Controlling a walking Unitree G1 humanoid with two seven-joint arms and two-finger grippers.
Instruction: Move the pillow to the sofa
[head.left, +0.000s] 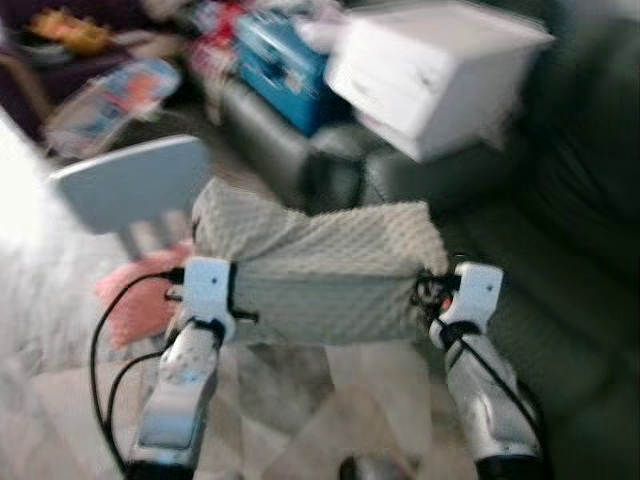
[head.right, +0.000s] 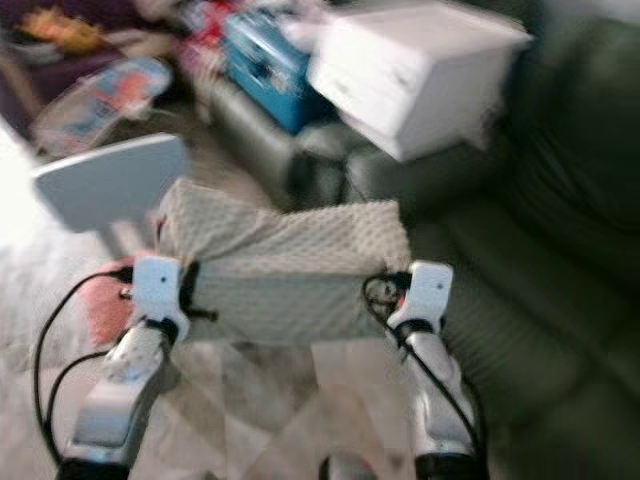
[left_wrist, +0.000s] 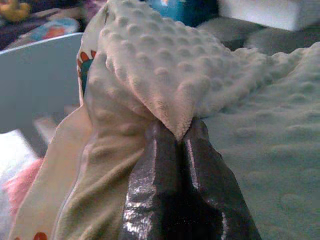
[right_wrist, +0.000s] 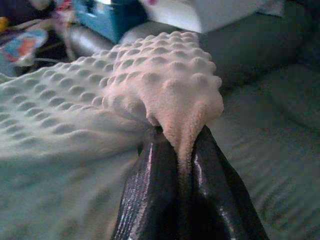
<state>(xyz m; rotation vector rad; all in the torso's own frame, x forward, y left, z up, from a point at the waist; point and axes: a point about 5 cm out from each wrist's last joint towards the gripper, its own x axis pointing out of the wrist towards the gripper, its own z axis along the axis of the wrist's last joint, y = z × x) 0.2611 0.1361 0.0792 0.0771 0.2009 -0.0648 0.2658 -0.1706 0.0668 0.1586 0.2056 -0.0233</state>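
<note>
A pale green pillow (head.left: 325, 265) with a dotted, bumpy cover hangs in the air between my two arms, in front of the dark green sofa (head.left: 560, 300). My left gripper (left_wrist: 179, 142) is shut on the pillow's left corner, pinching a fold of the cover (left_wrist: 170, 95). At the pillow's other end my right gripper (right_wrist: 181, 150) is shut on a bunched corner (right_wrist: 180, 100). The sofa's seat (right_wrist: 280, 125) lies just beyond and to the right of the pillow.
A white box (head.left: 435, 70) and a blue case (head.left: 285, 60) sit on the sofa's far end. A small grey-blue chair (head.left: 135, 185) stands left of the pillow, with a pink cushion on its seat. Toys litter the floor at the back left.
</note>
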